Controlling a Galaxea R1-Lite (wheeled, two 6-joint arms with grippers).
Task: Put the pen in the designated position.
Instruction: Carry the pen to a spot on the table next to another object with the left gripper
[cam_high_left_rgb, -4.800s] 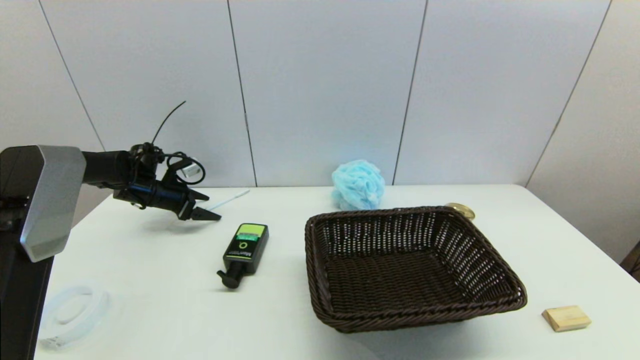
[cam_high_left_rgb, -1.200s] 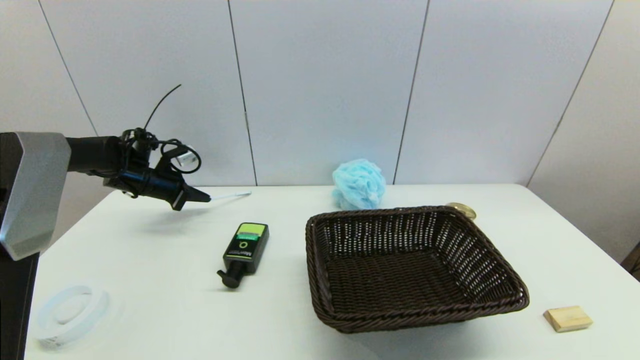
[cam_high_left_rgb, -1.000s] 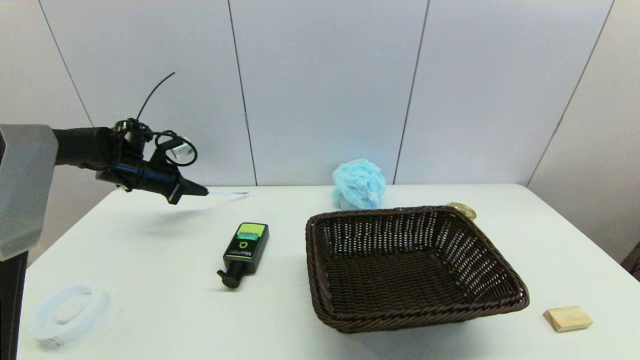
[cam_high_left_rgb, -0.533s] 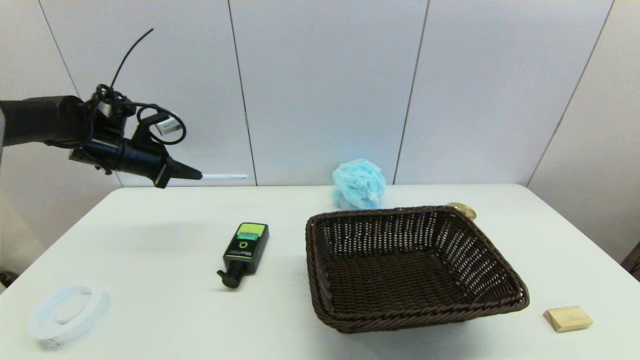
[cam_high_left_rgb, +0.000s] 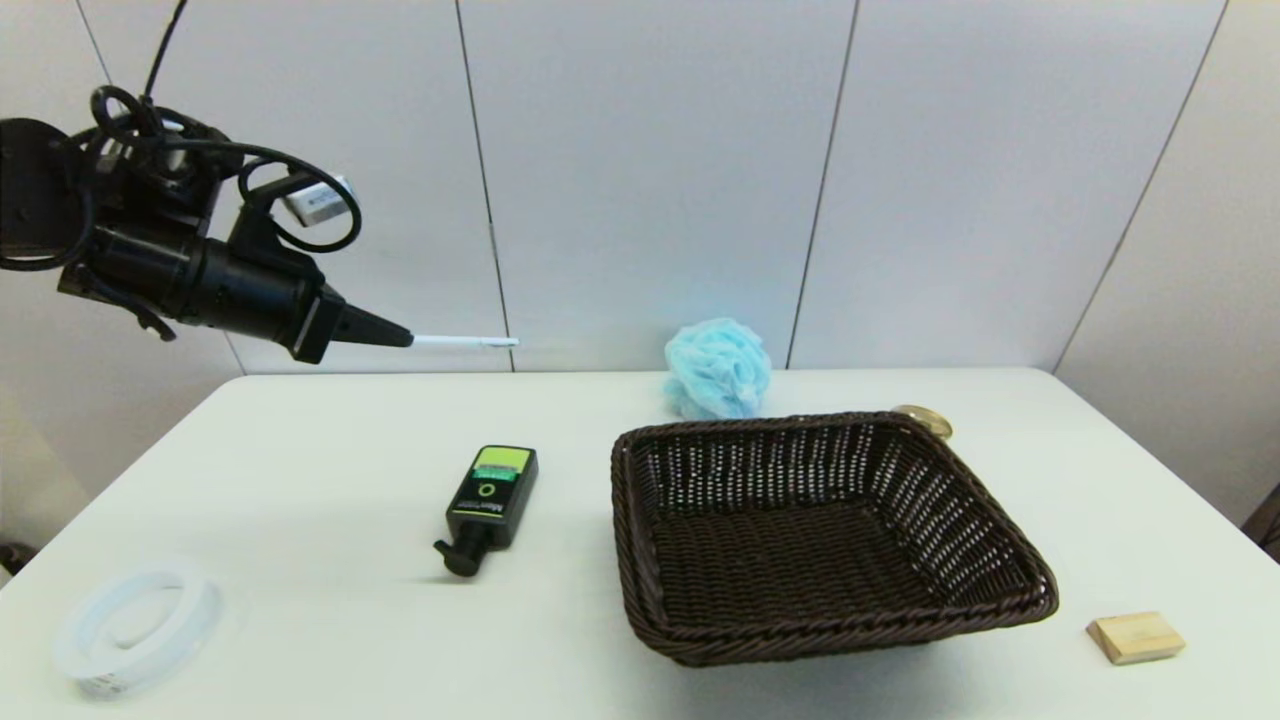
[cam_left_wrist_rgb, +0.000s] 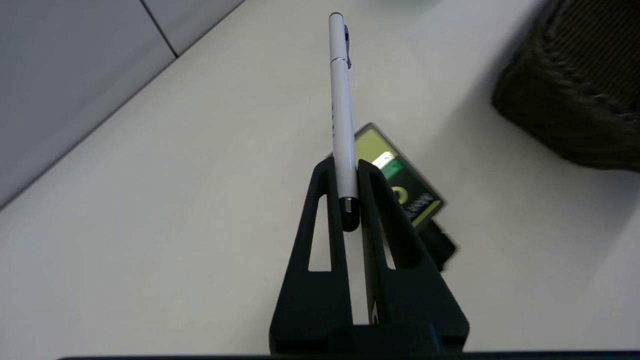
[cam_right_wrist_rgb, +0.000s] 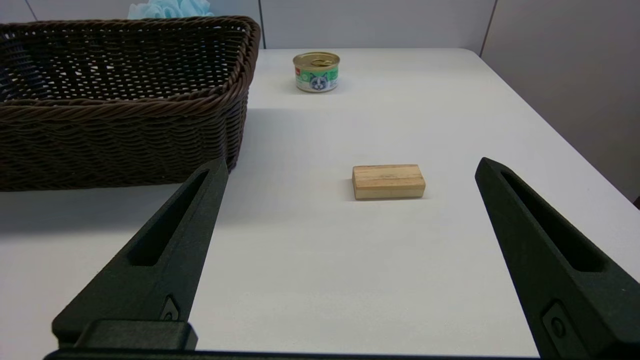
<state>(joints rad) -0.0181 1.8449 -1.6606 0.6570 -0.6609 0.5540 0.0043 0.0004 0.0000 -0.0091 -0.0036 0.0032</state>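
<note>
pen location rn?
The pen is off the table, pinched at its dark-tipped end by the left gripper, held level above the table's far left, up-left of the bottle.

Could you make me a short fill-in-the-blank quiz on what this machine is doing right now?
1. The left claw is shut on the white ____.
2. The right claw stands ____, holding nothing.
3. The black bottle lies on the ____.
4. The brown basket holds ____.

Missing words: pen; open; table; nothing.
</note>
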